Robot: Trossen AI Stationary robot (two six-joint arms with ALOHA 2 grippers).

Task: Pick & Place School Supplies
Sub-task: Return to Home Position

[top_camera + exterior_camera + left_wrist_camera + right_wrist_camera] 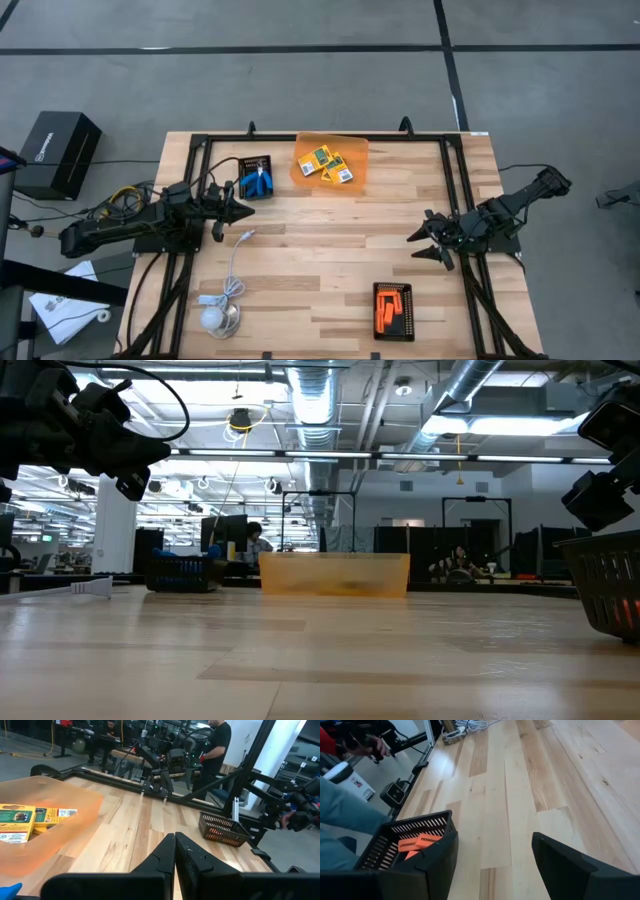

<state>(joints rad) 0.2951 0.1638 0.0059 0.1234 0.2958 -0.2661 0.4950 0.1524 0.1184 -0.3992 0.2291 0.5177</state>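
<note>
Blue-handled scissors (258, 182) lie in a small black tray (254, 162) at the far left. Yellow-and-green crayon boxes (328, 165) (20, 821) rest flat in a see-through orange tray (350, 150). Orange sticks (388, 310) (417, 843) lie in a black basket (408, 312) near the front right. My left gripper (246, 210) (174, 839) is shut with nothing in it. It hovers just on the near side of the scissors tray and points toward the table's right. My right gripper (424, 246) (495, 840) stands open over bare wood at the right, with nothing between its fingers.
A white cable (236, 262) runs from the table's left middle to a round puck (216, 318) at the near left. A black frame (330, 138) runs along the table's edges. Bare wood lies between the two grippers. People stand in the room beyond the table.
</note>
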